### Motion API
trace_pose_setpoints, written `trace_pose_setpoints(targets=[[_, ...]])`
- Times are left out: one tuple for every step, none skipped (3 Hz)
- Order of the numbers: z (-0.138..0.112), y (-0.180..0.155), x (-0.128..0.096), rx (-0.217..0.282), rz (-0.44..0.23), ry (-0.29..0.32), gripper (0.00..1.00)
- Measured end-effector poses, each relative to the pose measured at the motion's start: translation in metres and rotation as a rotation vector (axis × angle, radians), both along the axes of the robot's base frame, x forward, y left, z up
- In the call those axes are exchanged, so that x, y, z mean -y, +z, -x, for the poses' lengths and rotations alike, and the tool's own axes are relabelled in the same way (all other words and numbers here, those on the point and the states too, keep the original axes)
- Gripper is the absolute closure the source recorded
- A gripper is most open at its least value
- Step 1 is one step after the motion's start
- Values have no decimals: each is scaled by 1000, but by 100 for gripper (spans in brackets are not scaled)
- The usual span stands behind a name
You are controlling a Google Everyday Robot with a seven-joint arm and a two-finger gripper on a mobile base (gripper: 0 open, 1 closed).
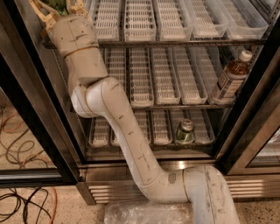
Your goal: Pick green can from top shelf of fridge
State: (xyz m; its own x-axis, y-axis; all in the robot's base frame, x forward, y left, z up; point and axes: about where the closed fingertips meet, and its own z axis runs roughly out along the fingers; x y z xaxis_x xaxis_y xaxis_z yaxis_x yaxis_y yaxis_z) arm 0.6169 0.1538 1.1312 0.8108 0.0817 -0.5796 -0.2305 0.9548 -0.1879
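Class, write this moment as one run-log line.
gripper: top-left at top shelf, around green can | brown bottle: middle rack, right | squat green can: bottom rack | fridge: open

A brown bottle [230, 78] with a white cap and a pale label stands at the right end of the middle rack [175, 105]. On the lowest rack [148, 142] a short, squat green can [185, 131] with a silver lid stands upright in a lane right of centre. Both racks carry clear slotted lane trays [141, 78]. Orange and black cables [19, 131] trail across the speckled floor [65, 210] at the left. A crumpled clear plastic sheet [144, 213] lies at the bottom edge. The tool [57, 5] sits at the top left corner.
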Motion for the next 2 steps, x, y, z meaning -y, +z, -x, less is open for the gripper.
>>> trace_pose_setpoints(targets=[[3,2,1,61,1,-11,100],[7,6,3,133,2,-33,100]])
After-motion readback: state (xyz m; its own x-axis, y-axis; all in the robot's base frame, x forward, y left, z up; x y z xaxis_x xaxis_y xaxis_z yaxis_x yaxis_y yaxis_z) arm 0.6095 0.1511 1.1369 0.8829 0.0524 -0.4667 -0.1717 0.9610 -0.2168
